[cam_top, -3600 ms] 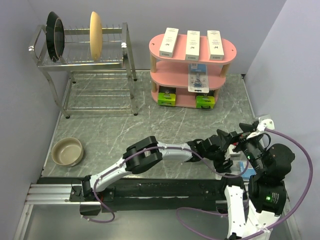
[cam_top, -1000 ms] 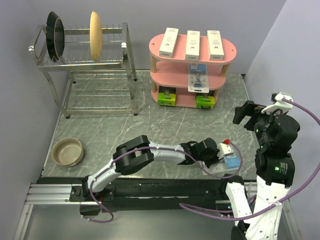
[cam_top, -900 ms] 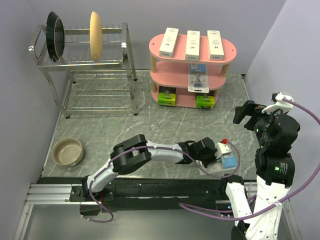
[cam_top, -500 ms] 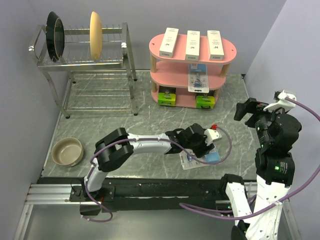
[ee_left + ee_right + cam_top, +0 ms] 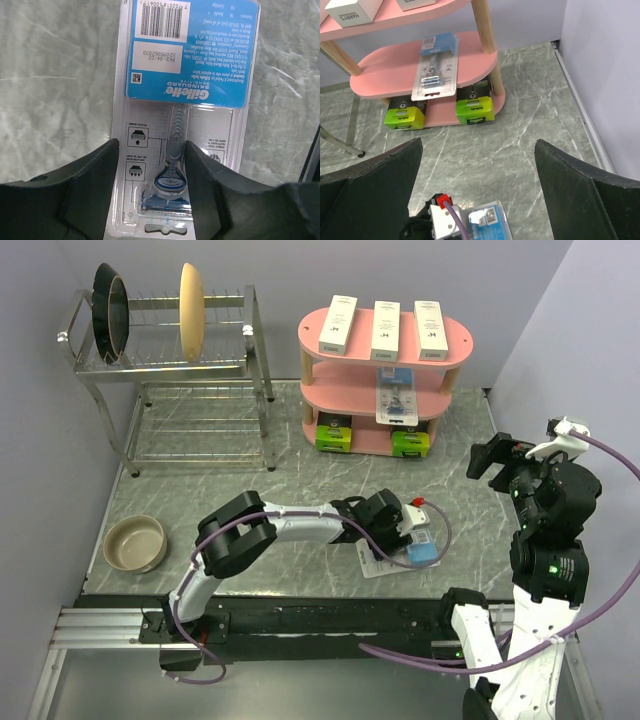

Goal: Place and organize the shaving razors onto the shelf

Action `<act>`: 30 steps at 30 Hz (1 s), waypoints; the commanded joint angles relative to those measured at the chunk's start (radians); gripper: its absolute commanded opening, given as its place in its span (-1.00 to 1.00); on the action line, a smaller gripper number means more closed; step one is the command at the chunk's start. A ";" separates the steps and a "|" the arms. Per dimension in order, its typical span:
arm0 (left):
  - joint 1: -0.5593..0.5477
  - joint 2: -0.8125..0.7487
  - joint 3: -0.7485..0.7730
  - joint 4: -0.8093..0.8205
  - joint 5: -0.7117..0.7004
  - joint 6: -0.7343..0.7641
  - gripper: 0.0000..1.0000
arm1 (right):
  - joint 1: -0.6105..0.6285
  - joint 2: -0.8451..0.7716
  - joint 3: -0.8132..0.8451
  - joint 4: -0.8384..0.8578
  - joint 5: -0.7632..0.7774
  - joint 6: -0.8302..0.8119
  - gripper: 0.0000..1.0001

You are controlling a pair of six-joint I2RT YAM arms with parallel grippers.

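Grey marbled worktop [image 5: 250, 490] carries one loose blister pack [image 5: 190, 60], lying flat at 5 o'clock from centre, printed back up. The pink oval shelf [image 5: 455, 340] stands at 12 o'clock. Left end effector [image 5: 152, 145] hovers over the pack, part-spread and gripping nothing. The pack is probably light, glossy, slippery and flexible; pinch its long edges beside the moulded bubble. Right end effector [image 5: 477, 150] gapes empty at 3 o'clock.

Grey marbled worktop [image 5: 300, 480] carries the pink shelf [image 5: 460, 340] at the back, a wire dish rack [image 5: 190, 415] left of it, a tan bowl [image 5: 134, 543] front-left, and one blister pack [image 5: 424, 553] lying flat up front.
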 commanded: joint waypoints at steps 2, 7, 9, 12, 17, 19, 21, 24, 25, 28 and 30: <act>0.003 -0.012 0.006 -0.021 0.026 0.035 0.11 | -0.028 -0.002 -0.018 0.043 -0.029 0.024 1.00; 0.007 -0.028 -0.021 -0.018 0.062 0.059 -0.52 | -0.044 0.018 -0.011 0.042 -0.057 0.043 0.99; 0.016 -0.038 -0.021 -0.033 0.072 0.052 -0.73 | -0.047 0.035 0.005 0.043 -0.058 0.049 0.99; 0.033 -0.089 -0.032 -0.050 0.068 0.055 -0.83 | -0.048 0.050 0.017 0.048 -0.061 0.052 0.99; 0.047 -0.149 -0.073 -0.036 0.028 0.062 -0.25 | -0.048 0.053 -0.003 0.072 -0.070 0.064 0.99; 0.047 -0.129 -0.063 -0.045 0.026 0.076 -0.18 | -0.053 0.050 -0.012 0.074 -0.072 0.067 0.99; 0.047 -0.120 -0.057 -0.051 0.023 0.081 -0.17 | -0.058 0.047 -0.017 0.069 -0.075 0.070 0.99; 0.047 -0.106 -0.058 -0.050 0.022 0.093 -0.14 | -0.061 0.047 -0.014 0.063 -0.076 0.067 0.99; 0.049 -0.100 -0.057 -0.050 0.031 0.098 -0.12 | -0.061 0.049 -0.014 0.059 -0.076 0.066 0.99; 0.050 -0.094 -0.058 -0.050 0.042 0.099 -0.10 | -0.062 0.050 -0.007 0.059 -0.076 0.063 0.99; 0.049 -0.086 -0.061 -0.053 0.046 0.099 -0.14 | -0.064 0.049 -0.009 0.059 -0.073 0.063 0.99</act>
